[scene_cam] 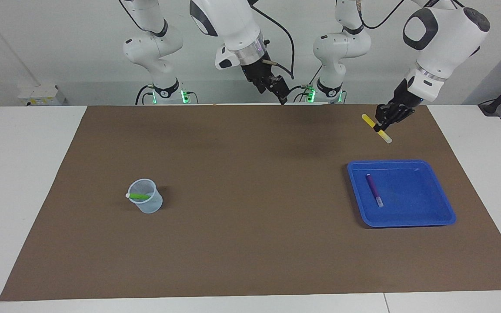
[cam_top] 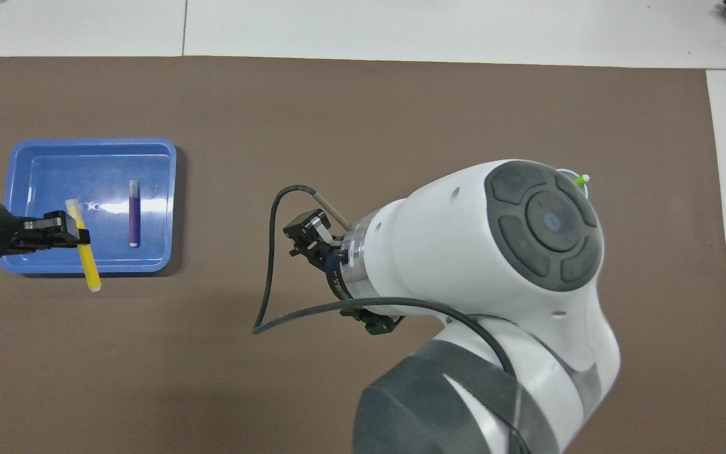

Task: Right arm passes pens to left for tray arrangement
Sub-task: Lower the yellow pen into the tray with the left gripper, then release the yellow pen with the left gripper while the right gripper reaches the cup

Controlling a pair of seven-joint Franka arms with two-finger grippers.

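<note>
My left gripper (scene_cam: pixel 382 123) is shut on the yellow pen (scene_cam: pixel 377 128), gripping it near its middle. It hangs in the air, and in the overhead view the yellow pen (cam_top: pixel 84 244) lies over the tray's rim nearest the robots. The blue tray (scene_cam: pixel 424 208) holds the purple pen (scene_cam: pixel 374 190), which lies flat. The green pen (scene_cam: pixel 139 196) leans in a small translucent cup (scene_cam: pixel 149 206) toward the right arm's end. My right gripper (scene_cam: pixel 280 91) hangs open and empty, high over the middle of the mat.
A brown mat (scene_cam: pixel 250 243) covers most of the white table. In the overhead view the right arm's bulk (cam_top: pixel 527 265) hides most of the cup, with only the green pen's tip (cam_top: pixel 580 180) showing.
</note>
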